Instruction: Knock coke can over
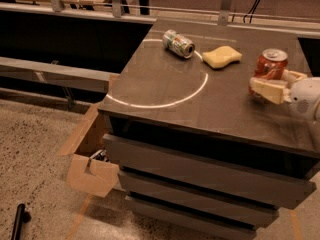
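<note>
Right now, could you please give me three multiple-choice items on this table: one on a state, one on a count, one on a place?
1. How is the green can? A upright; B lying on its side; C crushed flat.
2. How many cans are on the table? A one; B two; C four.
3. Where is the gripper? A at the coke can; B at the green can; C off the table.

1 B: its side rests on the table.
2 B: only the green can and the coke can are there.
3 A: it is right at the coke can, on the right.

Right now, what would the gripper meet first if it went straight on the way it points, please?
The upright coke can, directly at the gripper near the cabinet's right edge; whether they touch is unclear.
</note>
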You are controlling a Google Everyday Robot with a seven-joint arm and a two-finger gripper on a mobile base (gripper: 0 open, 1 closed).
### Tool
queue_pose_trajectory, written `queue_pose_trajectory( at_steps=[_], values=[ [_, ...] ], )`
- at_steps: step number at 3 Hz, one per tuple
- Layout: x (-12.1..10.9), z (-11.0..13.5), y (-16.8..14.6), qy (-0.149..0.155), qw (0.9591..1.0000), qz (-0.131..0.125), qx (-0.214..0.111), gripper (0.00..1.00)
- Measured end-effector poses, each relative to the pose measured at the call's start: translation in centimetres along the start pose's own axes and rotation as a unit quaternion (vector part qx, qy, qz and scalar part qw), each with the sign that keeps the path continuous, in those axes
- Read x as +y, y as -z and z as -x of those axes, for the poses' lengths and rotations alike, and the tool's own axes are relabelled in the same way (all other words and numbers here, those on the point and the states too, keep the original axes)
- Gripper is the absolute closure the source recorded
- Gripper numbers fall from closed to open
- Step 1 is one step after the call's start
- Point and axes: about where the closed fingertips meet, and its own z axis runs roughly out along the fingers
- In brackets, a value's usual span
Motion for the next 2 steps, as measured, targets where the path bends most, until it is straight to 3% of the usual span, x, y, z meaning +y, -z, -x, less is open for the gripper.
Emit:
queue_pose_trajectory(
  at_steps=[1, 2],
  values=[
    [-1.8, 2.5, 1.1, 0.053, 0.9983, 0.019, 0.016, 1.00],
    [-1.7, 5.4, 1.4, 0.176, 0.9806, 0.064, 0.059, 1.00]
  ],
)
